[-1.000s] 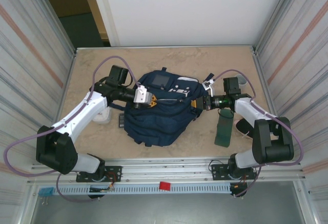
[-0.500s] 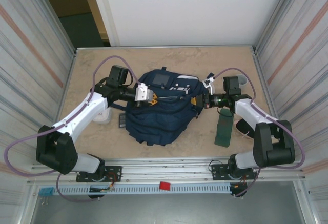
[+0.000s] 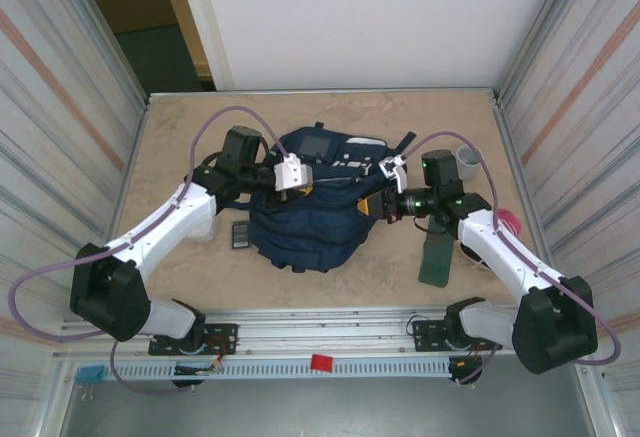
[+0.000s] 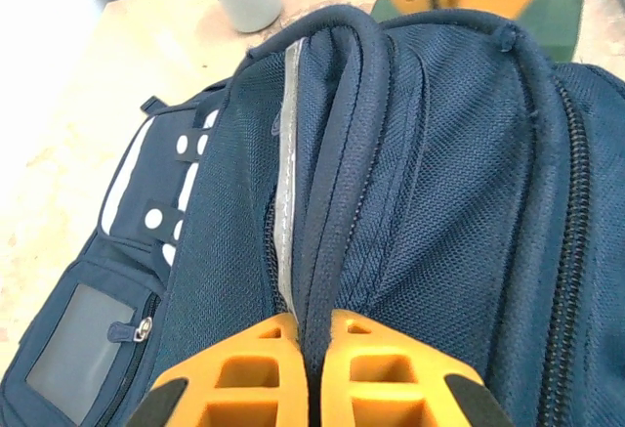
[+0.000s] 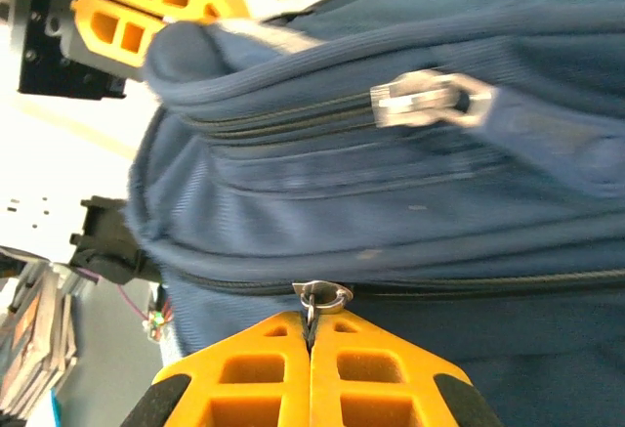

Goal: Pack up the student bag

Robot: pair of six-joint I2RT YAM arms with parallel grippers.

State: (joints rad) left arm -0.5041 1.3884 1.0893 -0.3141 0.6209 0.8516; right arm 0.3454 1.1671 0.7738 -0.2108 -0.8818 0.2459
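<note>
Navy blue fabric backpack point(image 3: 305, 219), large, with white reflective stripes, white buckle patches and a small grey front window: this is the student bag, lying at the middle of the beige marbled desk point(image 3: 180, 132) between my two arms, window end toward the far edge. My left fingers point(image 4: 278, 354), orange, are pressed together on a raised fold of the bag's navy mesh fabric, beside a grey reflective strip; from above they sit at the bag's upper left. My right fingers point(image 5: 278, 359), orange, are clamped together on a small silver metal zipper pull point(image 5: 323, 296) on a zip line along the bag's side; from above they meet the bag's right flank. A second, larger silver zipper pull point(image 5: 430, 100) sits on an upper zip. Pale grey cup point(image 3: 468, 160), upright, far right of the desk, apart from the bag. Flat dark green pencil case point(image 3: 437, 255), right of the bag, beside my right forearm. Small dark flat item point(image 3: 240, 234), just left of the bag, too small to identify.
</note>
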